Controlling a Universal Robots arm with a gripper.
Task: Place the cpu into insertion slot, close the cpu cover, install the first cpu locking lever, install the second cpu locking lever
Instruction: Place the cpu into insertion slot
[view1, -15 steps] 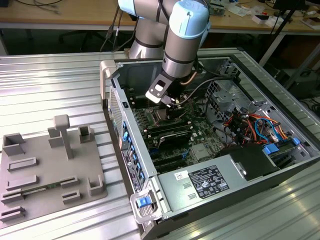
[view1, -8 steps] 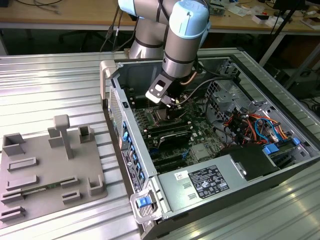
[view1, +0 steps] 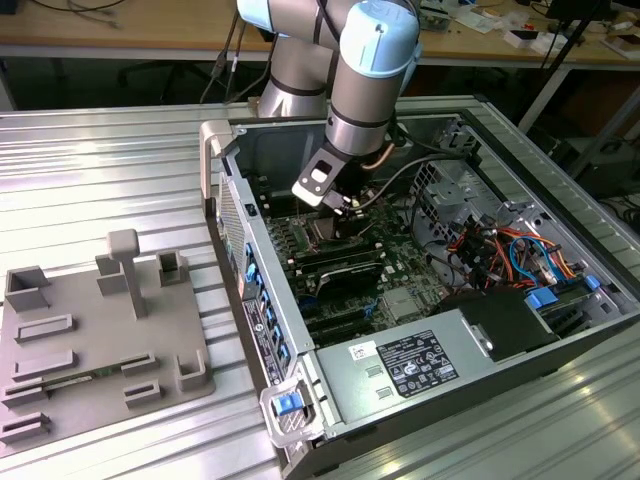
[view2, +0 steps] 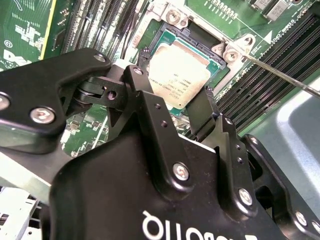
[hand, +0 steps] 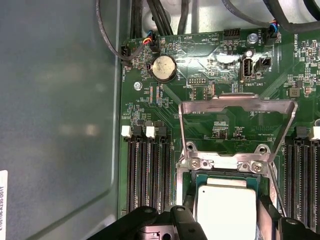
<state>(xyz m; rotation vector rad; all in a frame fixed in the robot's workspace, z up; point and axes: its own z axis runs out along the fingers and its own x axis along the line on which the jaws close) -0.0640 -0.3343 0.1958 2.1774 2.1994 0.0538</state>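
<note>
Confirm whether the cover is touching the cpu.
Apart. In the first wrist view the cover stands swung up on its hinge; the cpu lies flat in the slot, with rim showing between them.

Saw an open computer case (view1: 255, 305) on the ribbed metal surface (view1: 100, 170). Noted a grey fixture tray (view1: 95, 335) just beside the case, a power supply (view1: 410, 365) inside it, and a coin battery (hand: 164, 68) and black memory slots (hand: 147, 170) on its green motherboard (hand: 200, 65).

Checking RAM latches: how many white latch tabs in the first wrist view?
3. Two white latch tabs side by side at the memory slot ends beside the raised cpu cover; a third across the cover, partly cut off. More may be hidden.
</note>
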